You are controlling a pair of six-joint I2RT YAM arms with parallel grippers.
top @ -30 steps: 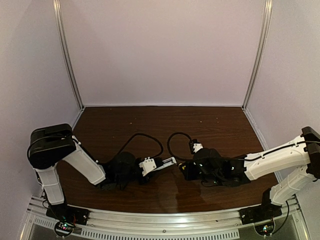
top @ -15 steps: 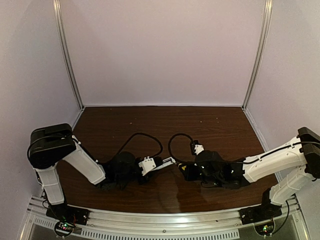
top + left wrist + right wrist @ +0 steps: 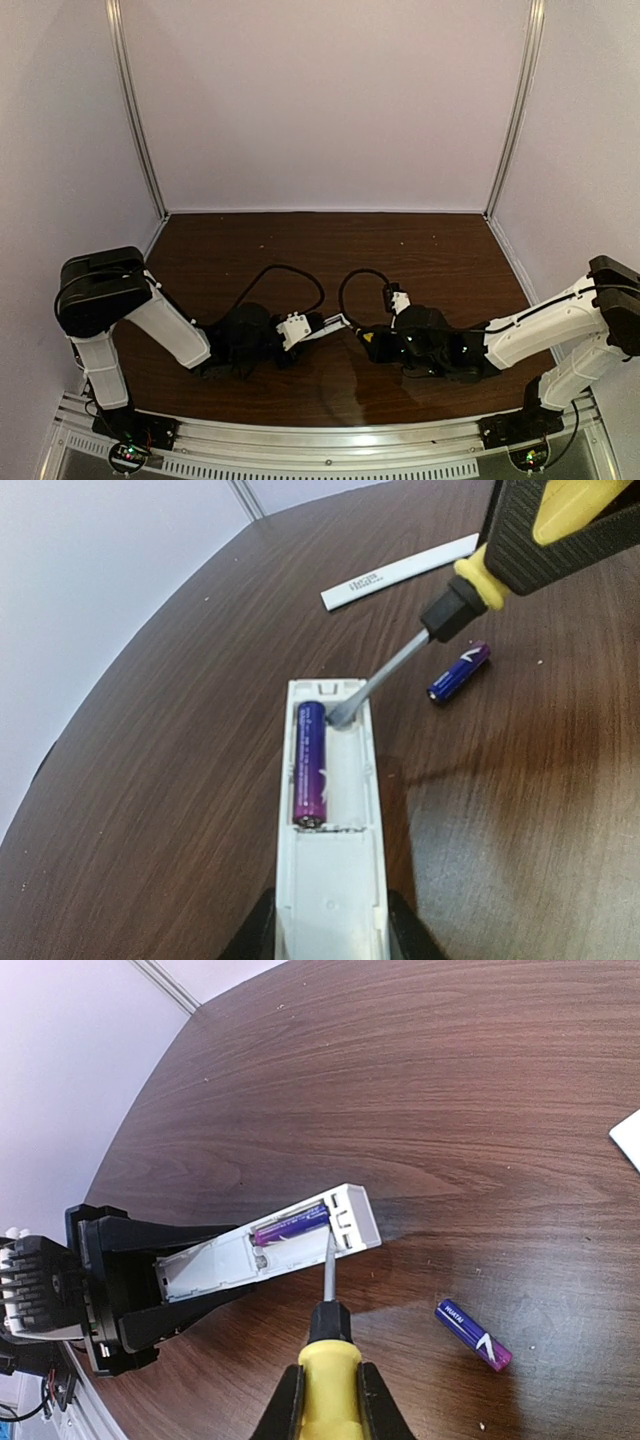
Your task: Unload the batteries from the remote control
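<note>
Remote control [image 3: 330, 830] is clamped in L gripper [image 3: 330, 938] near table [image 3: 150, 780] front-centre, one battery [image 3: 309, 763] in its open bay, 2nd battery [image 3: 459, 672] loose on wood nearby, R gripper [image 3: 330, 1400] clenched on screwdriver [image 3: 327, 1345] w/ tip in empty slot.

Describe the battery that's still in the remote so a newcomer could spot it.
Against the dark wooden table, find the white remote control with its compartment open. The battery is the purple-blue cylinder seated in that compartment, next to the screwdriver tip. The other battery looks the same but lies loose on the table, outside the remote.
</note>
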